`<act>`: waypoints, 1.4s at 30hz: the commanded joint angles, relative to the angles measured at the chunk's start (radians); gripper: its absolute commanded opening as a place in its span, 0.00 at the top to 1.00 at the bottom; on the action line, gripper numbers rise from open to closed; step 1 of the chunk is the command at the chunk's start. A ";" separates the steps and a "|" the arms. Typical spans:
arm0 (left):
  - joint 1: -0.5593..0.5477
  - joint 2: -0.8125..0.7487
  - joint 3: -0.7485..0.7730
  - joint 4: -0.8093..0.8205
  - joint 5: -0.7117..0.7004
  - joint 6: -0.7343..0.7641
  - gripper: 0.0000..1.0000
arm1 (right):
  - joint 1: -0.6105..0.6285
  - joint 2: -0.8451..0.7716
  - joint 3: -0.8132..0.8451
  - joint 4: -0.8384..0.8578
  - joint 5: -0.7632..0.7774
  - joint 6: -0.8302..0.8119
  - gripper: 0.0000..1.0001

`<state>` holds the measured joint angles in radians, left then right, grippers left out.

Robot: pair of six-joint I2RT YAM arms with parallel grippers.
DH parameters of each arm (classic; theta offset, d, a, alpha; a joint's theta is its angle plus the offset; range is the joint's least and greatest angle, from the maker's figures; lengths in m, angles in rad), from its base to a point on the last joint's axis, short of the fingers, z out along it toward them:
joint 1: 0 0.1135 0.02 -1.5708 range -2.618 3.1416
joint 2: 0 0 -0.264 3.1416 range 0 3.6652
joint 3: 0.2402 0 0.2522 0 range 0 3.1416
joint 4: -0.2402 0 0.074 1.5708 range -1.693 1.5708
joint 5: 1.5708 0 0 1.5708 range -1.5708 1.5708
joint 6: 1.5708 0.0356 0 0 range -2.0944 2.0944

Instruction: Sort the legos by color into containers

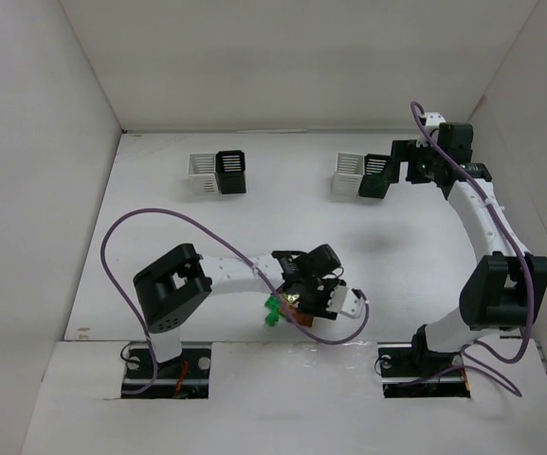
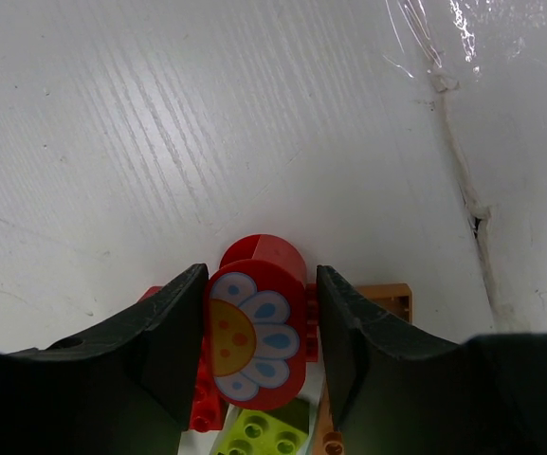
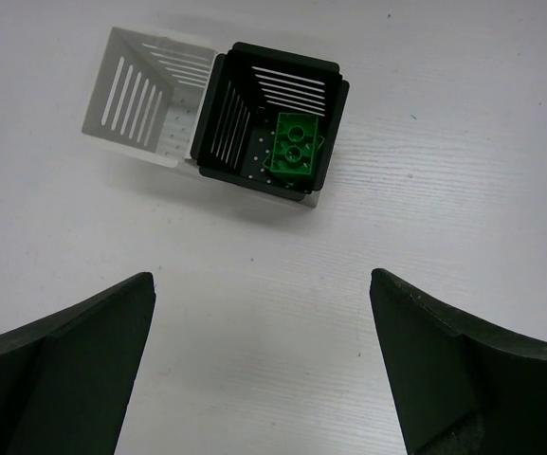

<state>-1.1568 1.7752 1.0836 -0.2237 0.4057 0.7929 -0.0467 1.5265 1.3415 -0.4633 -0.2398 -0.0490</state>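
Where the surface [image 1: 254, 218] runs back on the left, item one: a pair of containers side by side and touching, a white slatted bin [image 1: 200, 173] on the left and a black slatted bin [image 1: 230, 172] on the right. Their contents cannot be made out from above.

Item two, near edge, centre-left: the left end effector [image 2: 261, 275], lowered over a small heap of legos. Its fingers [image 2: 183, 332] are drawn in partway and flank a red round brick [image 2: 254, 322] printed with a white-and-blue flower. The left finger lies against the brick's edge and the right finger against its other side. The brick is pinched between them. Under and around it lie a red studded brick [image 2: 202, 408], a yellow-green brick [image 2: 259, 431] and an orange brick [image 2: 387, 301], packed close together. From above, green bricks [image 1: 273, 308] show at the heap's left edge.

Item three, rear, right of centre: a second pair of containers, a white bin [image 3: 145, 104] on the left touching a black bin [image 3: 221, 123] on the right. A green brick [image 3: 294, 147] lies tilted inside the black one, against its right wall.

Item four, far right: the right end effector [image 3: 262, 280], held above the surface just beside the second pair. Its fingers [image 3: 74, 360] are spread wide, with only bare surface between them.
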 commanded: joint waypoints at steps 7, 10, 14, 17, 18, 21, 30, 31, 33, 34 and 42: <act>-0.003 -0.083 0.359 -0.080 0.018 -0.208 0.83 | 0.050 -0.011 0.031 0.009 -0.015 0.020 0.01; -0.003 -0.105 0.433 -0.080 -0.004 -0.305 0.86 | 0.074 -0.002 0.060 -0.012 -0.004 0.031 0.01; 0.089 -0.144 0.496 -0.080 -0.013 -0.431 0.89 | 0.094 0.008 0.091 -0.012 0.016 0.052 0.01; 0.251 -0.190 0.496 -0.080 0.036 -0.547 0.92 | 0.122 0.017 0.100 -0.002 0.042 0.066 0.01; 0.299 -0.203 0.496 -0.080 0.047 -0.567 0.92 | 0.134 0.017 0.100 -0.001 0.042 0.077 0.01; 0.506 -0.252 0.483 -0.057 0.070 -0.624 0.92 | 0.146 0.030 0.125 0.015 0.037 0.090 0.01; 0.961 -0.257 0.441 0.009 0.021 -0.624 0.92 | 0.238 0.107 0.205 -0.006 0.037 0.100 0.01; 0.983 -0.257 0.441 0.018 -0.005 -0.624 0.92 | 0.248 0.118 0.205 -0.006 0.037 0.091 0.01; 1.035 -0.217 0.441 0.036 -0.039 -0.624 0.93 | 0.263 0.129 0.205 -0.006 0.025 0.090 0.01; 1.052 -0.208 0.441 0.047 -0.051 -0.633 0.93 | 0.278 0.141 0.205 -0.006 0.013 0.090 0.01; 1.094 -0.134 0.395 0.175 -0.110 -0.633 0.93 | 0.321 0.178 0.225 -0.017 -0.007 0.060 0.01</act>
<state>-0.0650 1.6161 1.5021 -0.1410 0.3222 0.1761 0.2649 1.7092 1.5154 -0.4896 -0.2306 0.0227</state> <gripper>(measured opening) 0.425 0.992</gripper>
